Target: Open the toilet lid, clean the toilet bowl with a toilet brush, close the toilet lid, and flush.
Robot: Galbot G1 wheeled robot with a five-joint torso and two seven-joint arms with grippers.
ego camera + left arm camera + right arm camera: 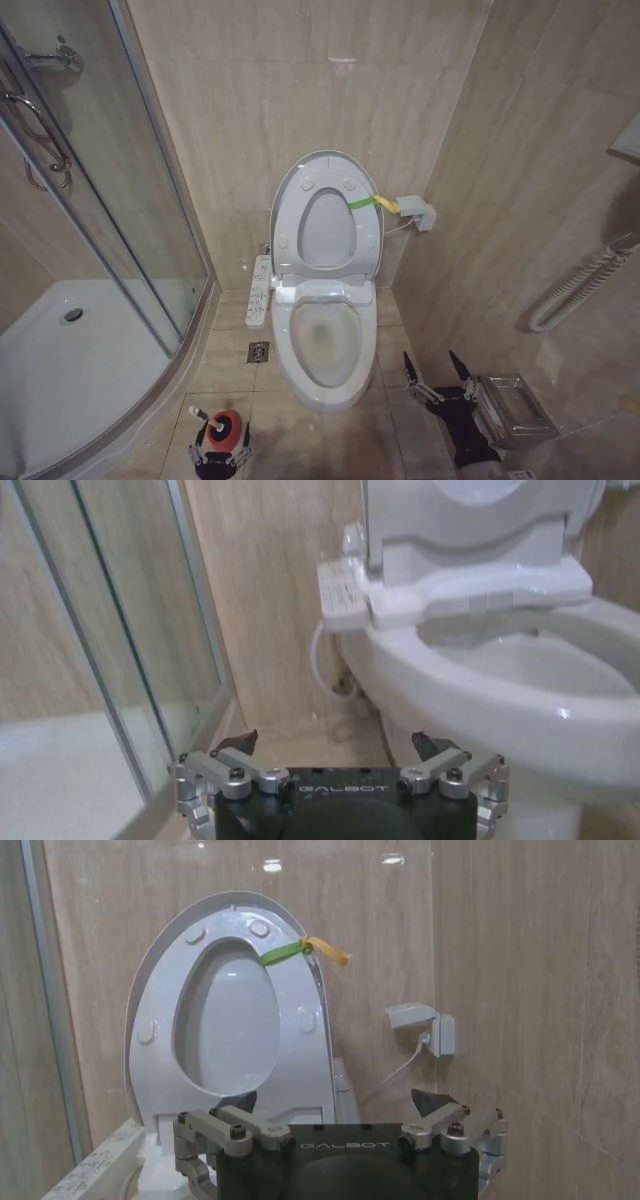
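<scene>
Head view: toilet brush (213, 424) sits right at the open, empty left claw (222, 458), at twelve o'clock; right claw (437, 376) open, empty.

Glossy white plastic toilet lid (327, 215), glazed ceramic toilet bowl (322, 345), glossy tile walls (260, 110).

Toilet lid (327, 215) upright behind toilet bowl (322, 345); toilet brush (222, 428) front-left

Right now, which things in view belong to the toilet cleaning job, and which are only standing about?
For the job:
toilet lid, raised
toilet bowl
toilet brush in its red holder
left gripper, open, over the brush
right gripper, open

Only standing about:
shower tray
floor drain
wall socket
</scene>
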